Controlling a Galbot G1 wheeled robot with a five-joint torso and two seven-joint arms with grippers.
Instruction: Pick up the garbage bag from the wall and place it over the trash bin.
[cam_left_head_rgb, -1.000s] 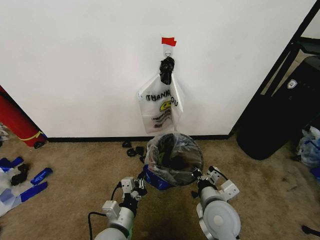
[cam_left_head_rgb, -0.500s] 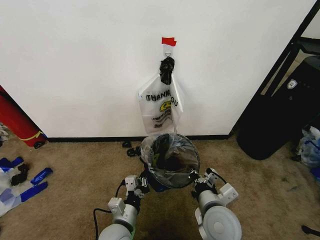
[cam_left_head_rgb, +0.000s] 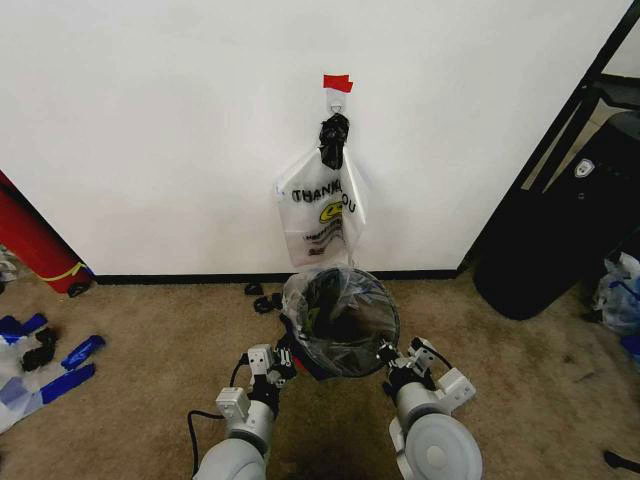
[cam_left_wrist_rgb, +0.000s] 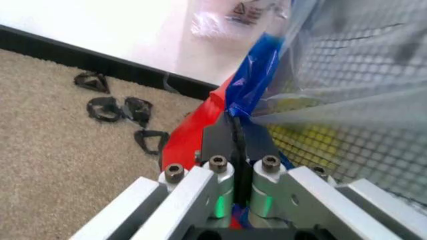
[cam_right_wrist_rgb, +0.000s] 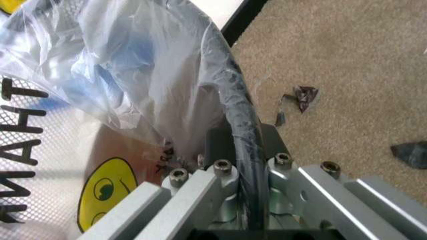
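Note:
The garbage bag (cam_left_head_rgb: 340, 318), thin clear plastic with blue patches, is spread over the mouth of the black mesh trash bin (cam_left_head_rgb: 345, 365) on the carpet in front of the wall (cam_left_head_rgb: 150, 130). My left gripper (cam_left_head_rgb: 284, 360) is at the bin's left side. In the left wrist view this gripper (cam_left_wrist_rgb: 238, 131) is shut on a blue fold of the garbage bag (cam_left_wrist_rgb: 252, 80), beside the mesh (cam_left_wrist_rgb: 373, 130) and a loose red plastic flap. My right gripper (cam_left_head_rgb: 392, 364) is at the bin's right side. The right wrist view shows it (cam_right_wrist_rgb: 244, 142) shut on the garbage bag (cam_right_wrist_rgb: 133, 75) where the bag wraps the bin's black rim (cam_right_wrist_rgb: 237, 100).
A clear "THANK YOU" bag (cam_left_head_rgb: 318, 215) hangs from a hook (cam_left_head_rgb: 336, 108) under red tape (cam_left_head_rgb: 337, 82). Small black scraps (cam_left_head_rgb: 265, 298) lie by the baseboard. A red cylinder (cam_left_head_rgb: 35, 250) leans at the left. Blue and white litter (cam_left_head_rgb: 45, 375) lies beside it, and a black case (cam_left_head_rgb: 560, 230) stands at the right.
The bag's mouth has shifted slightly left and now sits rounder over the bin's rim. Both grippers have moved a little with it, still closed.

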